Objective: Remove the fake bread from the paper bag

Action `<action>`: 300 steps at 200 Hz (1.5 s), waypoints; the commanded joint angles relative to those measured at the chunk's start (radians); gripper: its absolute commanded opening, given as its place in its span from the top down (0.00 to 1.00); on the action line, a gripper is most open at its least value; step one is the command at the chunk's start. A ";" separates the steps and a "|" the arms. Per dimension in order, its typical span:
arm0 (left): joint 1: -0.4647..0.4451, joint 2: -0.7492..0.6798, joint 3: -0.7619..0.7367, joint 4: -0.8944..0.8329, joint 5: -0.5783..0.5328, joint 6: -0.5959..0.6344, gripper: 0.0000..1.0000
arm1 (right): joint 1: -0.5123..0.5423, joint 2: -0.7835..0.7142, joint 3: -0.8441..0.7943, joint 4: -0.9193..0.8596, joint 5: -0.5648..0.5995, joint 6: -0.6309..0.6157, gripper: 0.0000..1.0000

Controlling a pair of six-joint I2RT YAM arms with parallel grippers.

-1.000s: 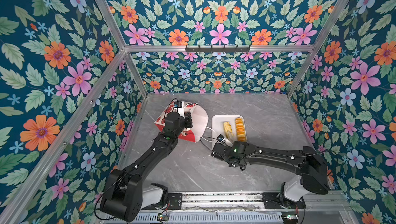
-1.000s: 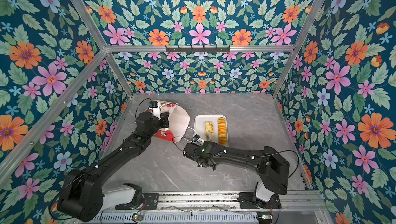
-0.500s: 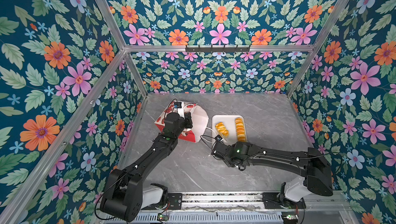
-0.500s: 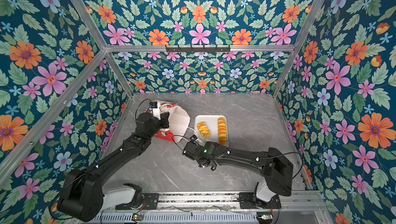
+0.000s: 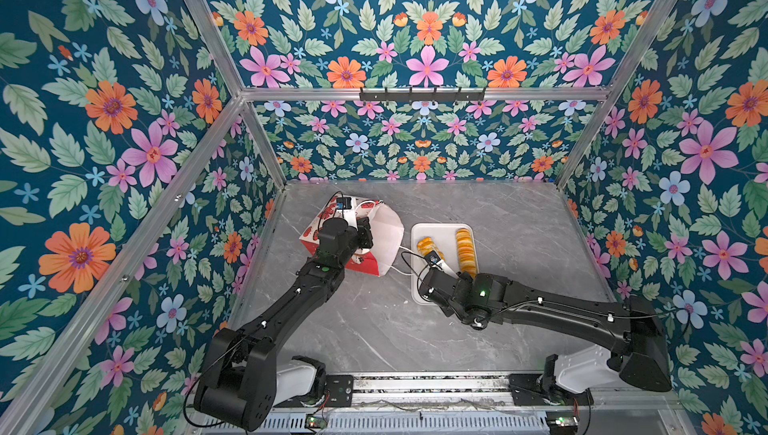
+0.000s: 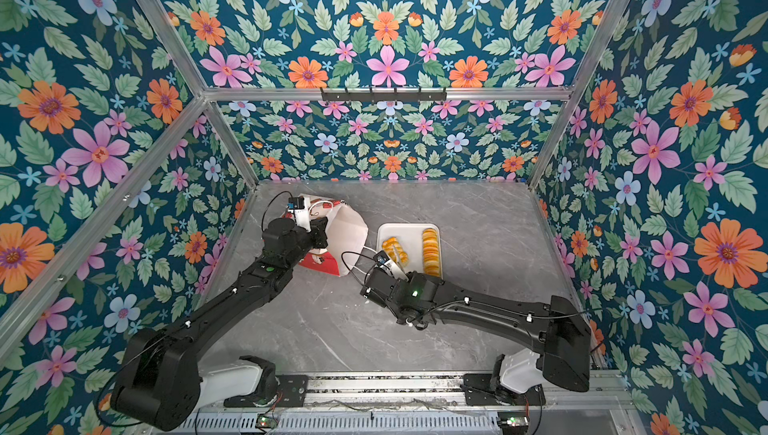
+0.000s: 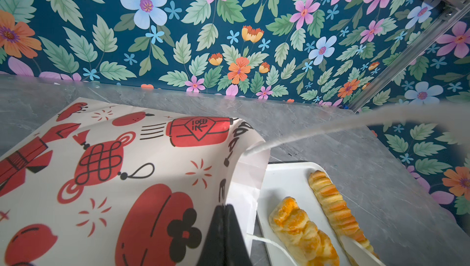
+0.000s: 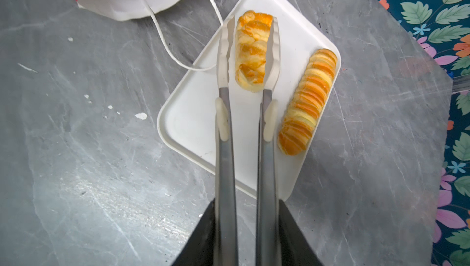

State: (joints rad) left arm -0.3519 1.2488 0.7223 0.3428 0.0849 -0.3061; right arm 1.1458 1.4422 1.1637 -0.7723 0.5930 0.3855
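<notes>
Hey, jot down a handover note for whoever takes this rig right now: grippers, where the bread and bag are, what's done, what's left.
Left gripper: shut, pinching the rim of the paper bag, which lies on its side, mouth toward the white tray.
Right gripper: part open, holding the tongs, whose tips flank the twist pastry on the tray; squeezed or released, unclear.
Done: twist pastry and ridged loaf are out, on the tray.
Left: the bag's inside is hidden; check it for more bread.
</notes>
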 commanded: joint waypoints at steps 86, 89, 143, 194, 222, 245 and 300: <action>0.002 -0.014 0.013 0.001 -0.014 0.012 1.00 | -0.165 0.057 0.003 0.166 -0.121 -0.132 0.65; 0.003 -0.015 0.013 0.001 -0.013 0.013 1.00 | -0.164 0.064 0.005 0.169 -0.126 -0.132 0.65; 0.004 -0.022 0.008 -0.005 -0.019 0.018 1.00 | -0.167 0.153 0.004 0.182 -0.140 -0.122 0.65; 0.008 -0.016 0.005 -0.003 -0.014 0.018 1.00 | -0.199 0.178 -0.005 0.172 -0.104 -0.113 0.66; 0.010 -0.014 0.004 0.001 -0.012 0.017 1.00 | -0.234 0.162 -0.021 0.170 -0.098 -0.106 0.66; 0.011 -0.011 0.004 0.001 -0.011 0.017 1.00 | -0.255 0.146 -0.033 0.167 -0.092 -0.108 0.66; 0.012 -0.003 0.005 0.005 -0.007 0.014 1.00 | -0.264 0.126 -0.047 0.213 -0.148 -0.121 0.66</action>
State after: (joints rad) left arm -0.3420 1.2434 0.7261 0.3347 0.0788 -0.2993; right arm 0.8803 1.5749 1.1152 -0.5983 0.4683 0.2619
